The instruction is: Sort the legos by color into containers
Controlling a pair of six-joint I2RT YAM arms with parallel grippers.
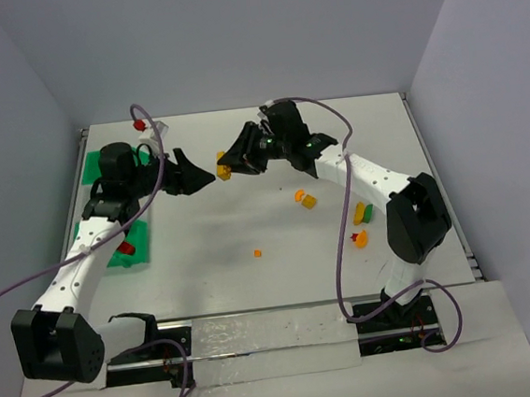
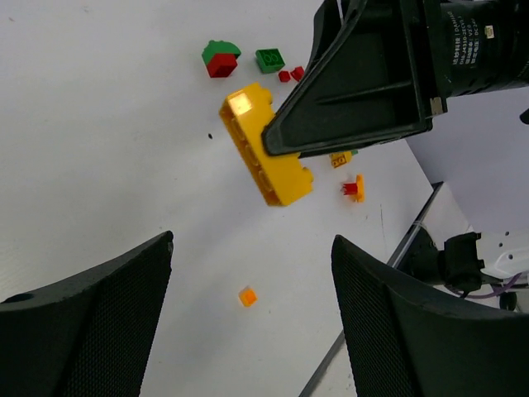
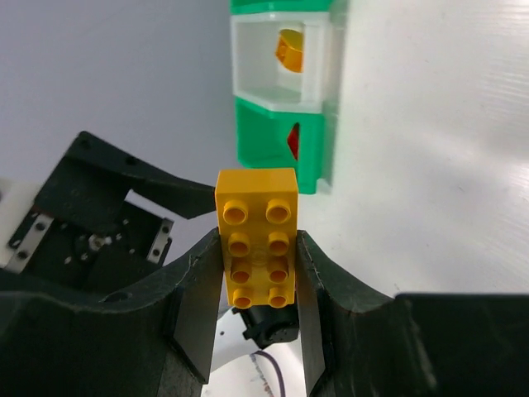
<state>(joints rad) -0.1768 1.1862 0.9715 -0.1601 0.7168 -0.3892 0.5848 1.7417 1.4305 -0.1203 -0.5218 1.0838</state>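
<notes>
Right gripper clamped on yellow brick, held mid-air toward left gripper.
Left gripper was spread wide, empty, lined up on the brick. It looked like a hand-off, since the containers sat on the left arm's side. White bin held an orange piece, one green bin a red piece. Loose legos lay on the table near the right arm.

The white table carries bins at left and scattered legos right of center.
</notes>
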